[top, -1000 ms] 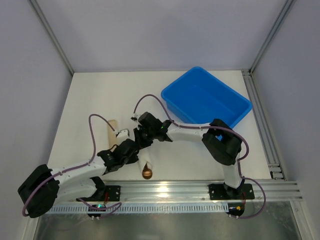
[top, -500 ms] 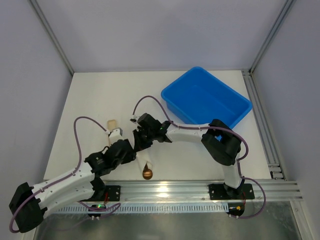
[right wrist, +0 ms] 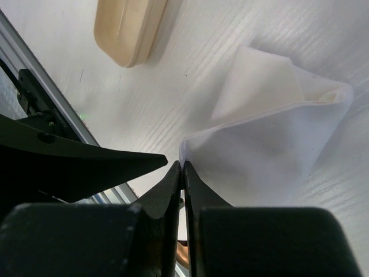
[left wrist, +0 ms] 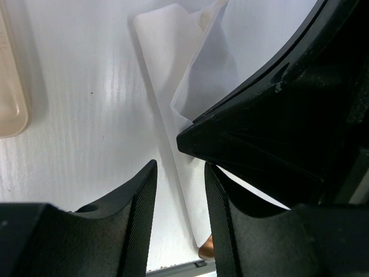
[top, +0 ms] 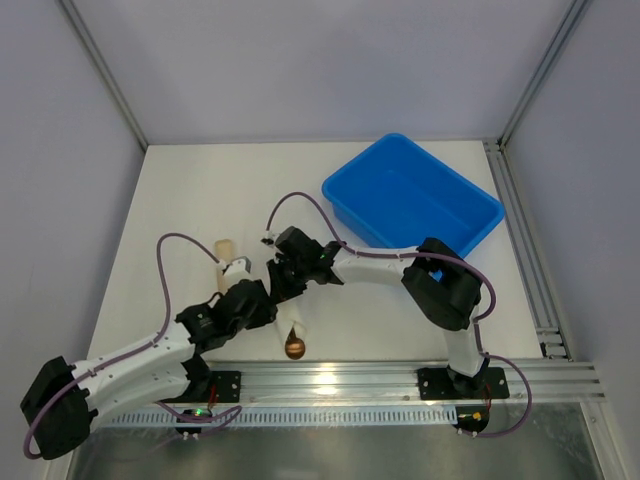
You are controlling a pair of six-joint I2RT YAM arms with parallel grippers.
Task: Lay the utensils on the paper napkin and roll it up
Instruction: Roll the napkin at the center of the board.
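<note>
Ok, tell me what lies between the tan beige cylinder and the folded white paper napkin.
Only bare white table between cylinder and napkin, per left wrist view.

Plain white tabletop (top: 200, 190), kinda matte with a faint grain. Pale grey walls (top: 300, 60) close it in on the far, left and right sides, with aluminium posts (top: 100, 70) rising from both far corners. A silver rail (top: 400, 377) runs along the near edge and catches a bright glare (top: 325, 379); another track (top: 522, 240) lines the right edge.
</note>
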